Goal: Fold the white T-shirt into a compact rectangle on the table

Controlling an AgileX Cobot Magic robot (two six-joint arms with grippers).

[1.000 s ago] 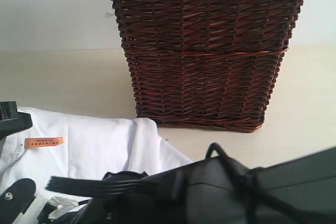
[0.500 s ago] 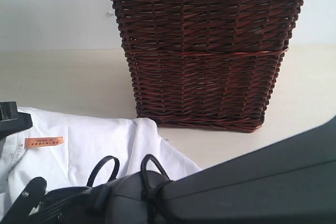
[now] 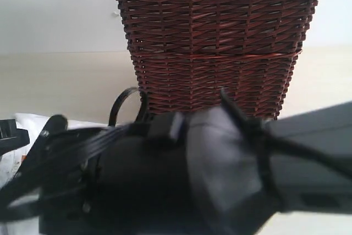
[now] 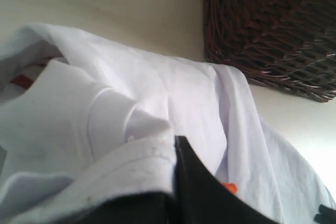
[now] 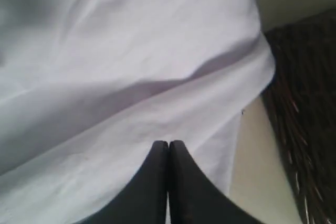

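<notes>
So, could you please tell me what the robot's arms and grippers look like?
All black. The right arm is a bulky rounded housing with thin cables looping off it. The right gripper has two smooth tapering fingers; the left gripper shows one angular finger.

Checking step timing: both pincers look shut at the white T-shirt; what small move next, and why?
Probably open the right pincer over the white T-shirt: its tips are closed at the fabric, and the left pincer holds cloth.
</notes>
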